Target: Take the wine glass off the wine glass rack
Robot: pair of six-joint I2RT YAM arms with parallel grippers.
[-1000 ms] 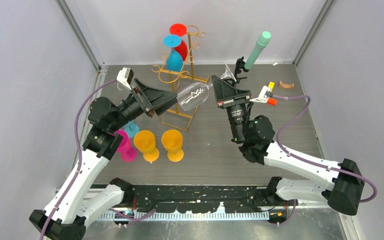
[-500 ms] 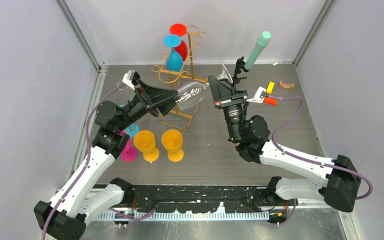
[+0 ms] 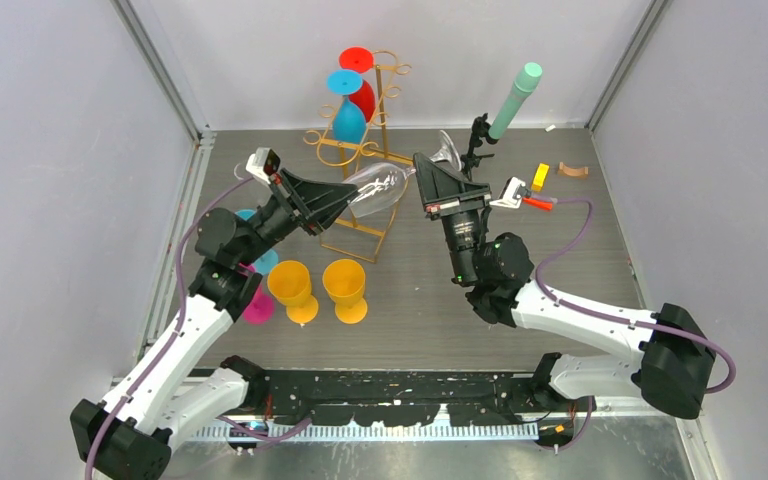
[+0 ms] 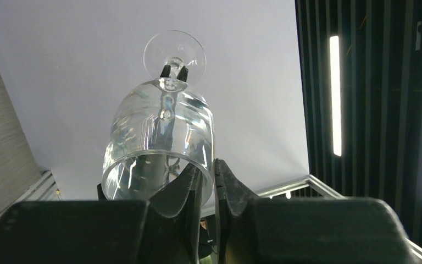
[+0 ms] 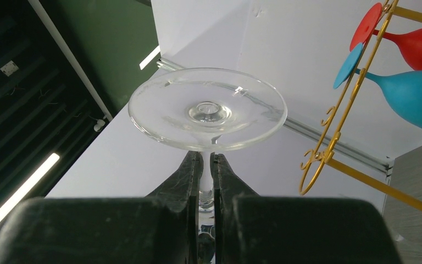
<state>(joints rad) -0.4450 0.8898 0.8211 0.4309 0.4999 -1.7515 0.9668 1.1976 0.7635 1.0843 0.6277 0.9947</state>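
While the glass (image 3: 378, 187) hangs on its side in mid-air, we've got both hands on it. The right hand (image 3: 422, 172) is clenched on the stem. Its wrist view shows the two fingers (image 5: 189, 181) pressed together with the thin stem between them, and the round foot spreads just above. Over to the left hand (image 3: 345, 197): it's pinching the bowl at the rim, one finger (image 4: 184, 184) on each side of the glass wall. So the bowl's mouth faces the left arm and the foot faces the right.

Where's the glass? Off the hooks, above the desk (image 3: 560, 250), just in front of the rack (image 3: 360, 152). From the right wrist we see the gold wire standing apart from the foot. On the rack a red glass (image 3: 360, 80) and a blue glass (image 3: 348, 118) hang bowl-down. Near the left arm, two orange cups (image 3: 293, 288) stand upright on the desk, a pink cup (image 3: 257, 305) just beside them.
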